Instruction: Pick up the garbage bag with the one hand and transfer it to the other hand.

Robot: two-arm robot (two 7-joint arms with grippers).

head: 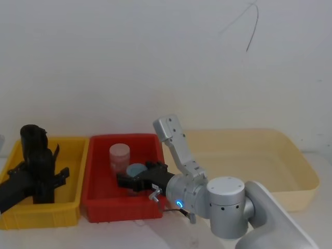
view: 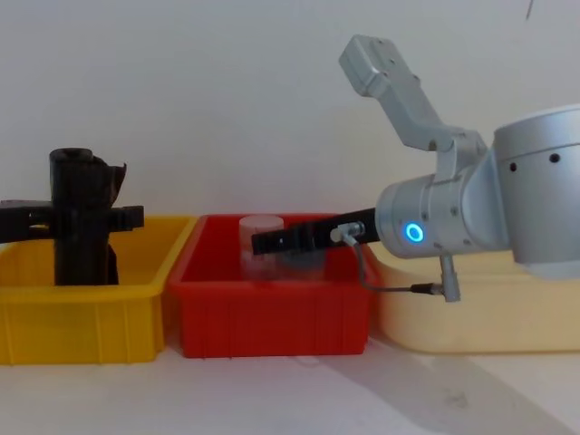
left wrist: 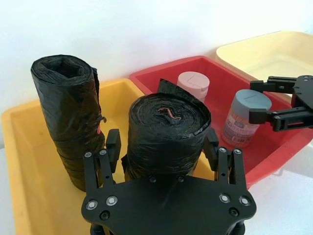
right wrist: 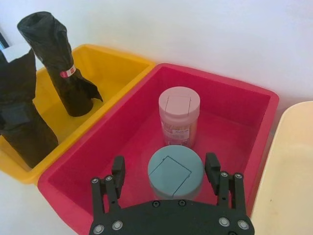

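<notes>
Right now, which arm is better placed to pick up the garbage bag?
Left. The left gripper straddles the garbage bag in the yellow bin; the right gripper hangs over a jar in the red bin.

My left tool (left wrist: 164, 152) hiding the lower half of the roll between its fingers, my right tool (right wrist: 166, 171) covering the blue-lidded jar's (right wrist: 175, 171) body, left arm cut off at the frame edge

soft, even, bright light, faint shadows on the white wall, slightly hazy focus
</notes>
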